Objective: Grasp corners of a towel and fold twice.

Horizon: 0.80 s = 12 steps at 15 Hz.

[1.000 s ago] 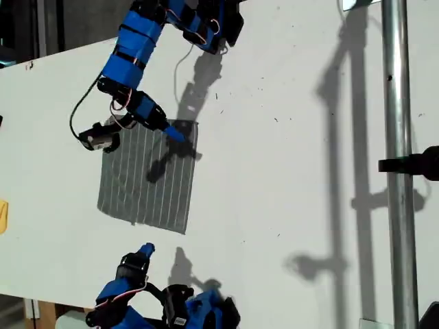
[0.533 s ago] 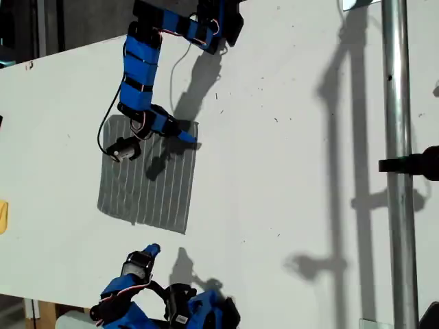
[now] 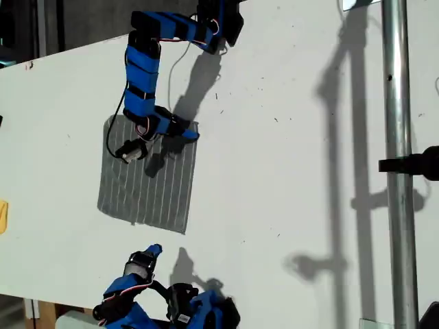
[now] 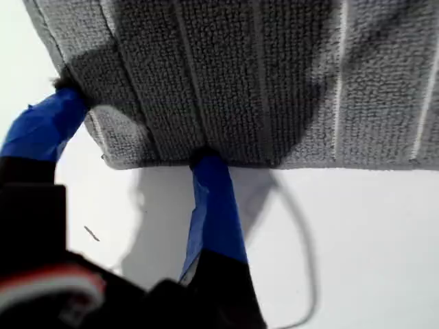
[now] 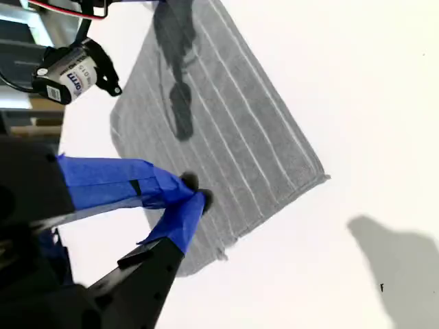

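Observation:
The grey striped towel (image 3: 147,181) lies flat on the white table (image 3: 295,178). My first gripper (image 3: 182,132) is down at the towel's upper right corner (image 3: 195,125) in the exterior view. Close up, that gripper (image 4: 134,137) is open and straddles the corner (image 4: 108,159), with one blue finger (image 4: 41,127) beside the side edge and the other at the hem of the towel (image 4: 274,75). My second gripper (image 3: 152,251) hovers off the towel past its lower edge in the exterior view. It is shut (image 5: 199,200) with nothing seen between its tips, and the towel (image 5: 226,123) lies beyond it.
A metal pole (image 3: 396,137) with a black clamp (image 3: 411,164) stands at the exterior view's right. A yellow object (image 3: 3,216) shows at the exterior view's left edge. The table's edge runs along the exterior view's upper left.
The first arm's forearm and wrist motor swung rightward in the exterior view, over the towel, while its fingertips stayed at the corner. The second gripper shifted only slightly.

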### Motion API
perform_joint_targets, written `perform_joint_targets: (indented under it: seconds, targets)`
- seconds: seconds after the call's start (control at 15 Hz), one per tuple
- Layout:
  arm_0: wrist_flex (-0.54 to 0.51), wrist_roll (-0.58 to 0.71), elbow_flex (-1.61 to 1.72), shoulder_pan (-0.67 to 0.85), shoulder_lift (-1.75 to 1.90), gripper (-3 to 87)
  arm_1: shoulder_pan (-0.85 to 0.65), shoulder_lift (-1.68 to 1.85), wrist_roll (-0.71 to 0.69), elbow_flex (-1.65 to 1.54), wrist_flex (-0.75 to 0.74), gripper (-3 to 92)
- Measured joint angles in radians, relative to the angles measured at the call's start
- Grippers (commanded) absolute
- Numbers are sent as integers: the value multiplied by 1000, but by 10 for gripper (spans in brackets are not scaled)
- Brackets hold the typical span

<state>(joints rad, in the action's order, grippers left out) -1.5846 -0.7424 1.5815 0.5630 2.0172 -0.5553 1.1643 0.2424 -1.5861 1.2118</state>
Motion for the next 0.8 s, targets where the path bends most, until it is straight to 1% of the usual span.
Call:
perform_joint_targets:
  seconds: [0.13,0.6,0.67,0.73,0.8]
  targets:
    - [2,-2,3,0,0,-29,-6,-12,0,21,0,-2]
    - [0,-2,-15,0,-28,-24,17,-32,0,43,-2,-2]
    - [-14,2,-58,2,-80,-6,17,-32,0,43,-2,-2]
    - [-17,12,-92,2,-129,106,17,-32,0,43,-2,-2]
    - [-21,34,-117,0,-169,181,17,-32,0,43,-2,-2]
